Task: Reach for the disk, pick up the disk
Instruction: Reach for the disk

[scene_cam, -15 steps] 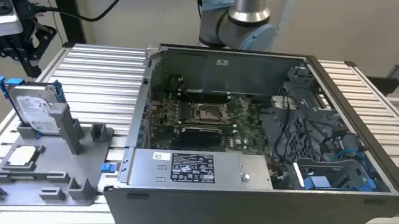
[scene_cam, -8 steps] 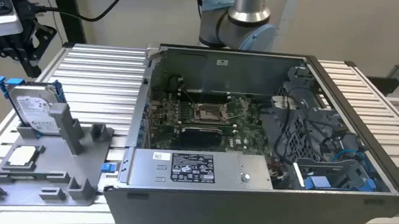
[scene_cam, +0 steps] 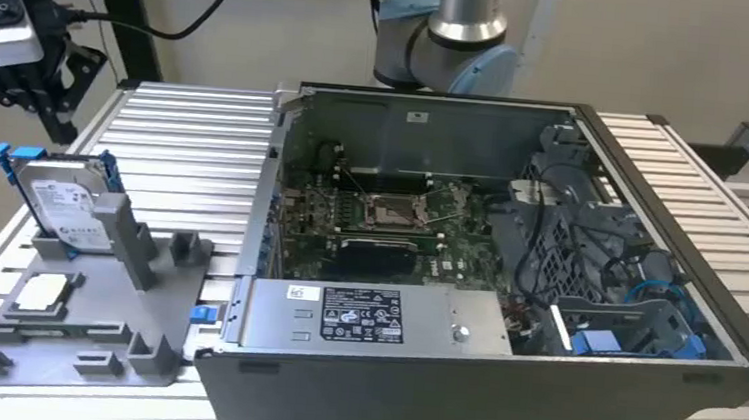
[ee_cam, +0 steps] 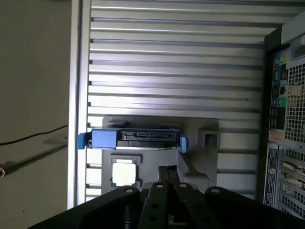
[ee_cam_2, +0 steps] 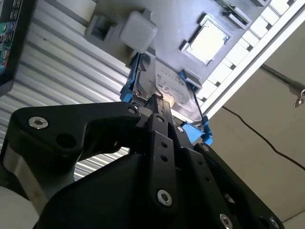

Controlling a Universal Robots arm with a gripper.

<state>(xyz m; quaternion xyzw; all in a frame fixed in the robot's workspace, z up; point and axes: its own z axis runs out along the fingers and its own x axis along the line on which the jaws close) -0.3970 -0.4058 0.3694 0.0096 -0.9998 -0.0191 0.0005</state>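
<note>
The disk (scene_cam: 65, 201) stands on edge in a grey holder (scene_cam: 130, 251) at the exterior view's left, its silver face and white label framed by a blue bracket. My gripper (scene_cam: 55, 125) hangs above it and a little further toward the exterior view's left, apart from it. In the second wrist view the black fingers come together at the gripper (ee_cam_2: 156, 99), with the disk (ee_cam_2: 167, 86) just beyond. In the first wrist view the disk (ee_cam: 143, 137) shows edge-on beyond the gripper (ee_cam: 167, 169), which is shut with nothing in it.
A small square silver chip (scene_cam: 44, 292) lies on the grey fixture plate (scene_cam: 96, 349) in front of the disk. An open computer case (scene_cam: 496, 375) takes up the middle and the exterior view's right. The slatted metal table (scene_cam: 194, 121) runs beneath everything.
</note>
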